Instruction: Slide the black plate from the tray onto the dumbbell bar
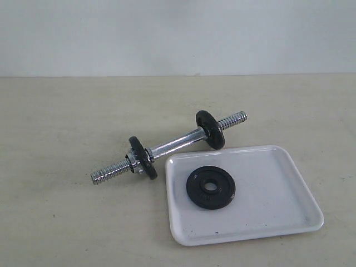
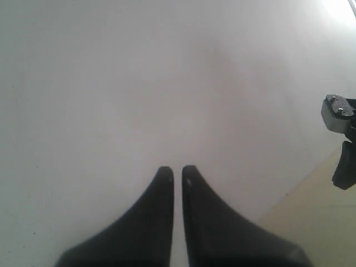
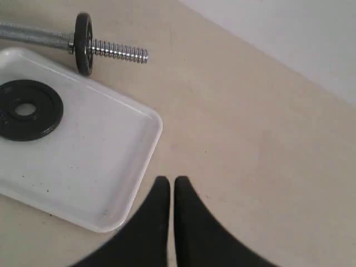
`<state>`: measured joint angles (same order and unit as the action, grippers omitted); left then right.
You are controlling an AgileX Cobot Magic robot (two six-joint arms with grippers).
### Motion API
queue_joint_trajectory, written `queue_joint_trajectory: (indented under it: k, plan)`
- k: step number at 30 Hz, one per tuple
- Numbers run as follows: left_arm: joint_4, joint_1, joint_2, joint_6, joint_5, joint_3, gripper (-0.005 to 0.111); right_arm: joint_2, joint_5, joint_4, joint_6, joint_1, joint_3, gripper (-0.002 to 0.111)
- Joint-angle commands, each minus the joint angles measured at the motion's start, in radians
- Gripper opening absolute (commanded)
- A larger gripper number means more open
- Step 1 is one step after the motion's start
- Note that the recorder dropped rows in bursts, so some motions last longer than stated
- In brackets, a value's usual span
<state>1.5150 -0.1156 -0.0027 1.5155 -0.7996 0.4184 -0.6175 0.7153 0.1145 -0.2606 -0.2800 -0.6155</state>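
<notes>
The black plate (image 1: 211, 187) (image 3: 25, 109) lies flat in the white tray (image 1: 278, 194) (image 3: 105, 161), toward the tray's left end. Behind the tray, the dumbbell bar (image 1: 169, 146) (image 3: 33, 36) lies slanted on the table, one black disc near each end, with its threaded ends bare. Neither gripper shows in the exterior view. My right gripper (image 3: 171, 181) hovers shut and empty beside the tray's corner, well away from the plate. My left gripper (image 2: 177, 169) is shut with nothing in it and faces a blank pale wall.
The beige tabletop (image 1: 67, 122) reaches back to a pale wall (image 1: 178, 33). A dark part of the other arm (image 2: 342, 139) shows at the edge of the left wrist view.
</notes>
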Motion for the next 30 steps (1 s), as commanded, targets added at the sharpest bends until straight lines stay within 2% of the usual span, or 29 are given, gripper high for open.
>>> queue_joint_trajectory:
  k: [1, 10, 19, 21, 24, 30]
  plan:
    - [0.078, -0.003, 0.003, 0.062, 0.016, 0.002, 0.004, -0.047, 0.03, 0.029, 0.071, -0.002, -0.007, 0.0]
    - [0.184, -0.003, 0.003, 0.152, 0.015, 0.002, 0.004, -0.054, 0.063, 0.074, 0.071, -0.002, -0.007, 0.0]
    - [0.194, -0.003, 0.003, 0.175, 0.012, 0.002, 0.004, -0.054, 0.128, 0.074, 0.075, -0.002, -0.007, 0.0]
    - [0.194, -0.003, 0.003, 0.189, 0.012, 0.002, 0.004, -0.054, 0.141, 0.074, 0.075, -0.002, -0.007, 0.004]
    - [0.194, -0.003, 0.003, 0.193, 0.005, 0.002, 0.004, -0.054, 0.157, 0.074, 0.075, -0.002, -0.007, 0.02]
    - [0.194, -0.003, 0.003, 0.198, 0.0, 0.002, 0.004, -0.054, 0.157, 0.074, 0.11, -0.002, -0.007, 0.085]
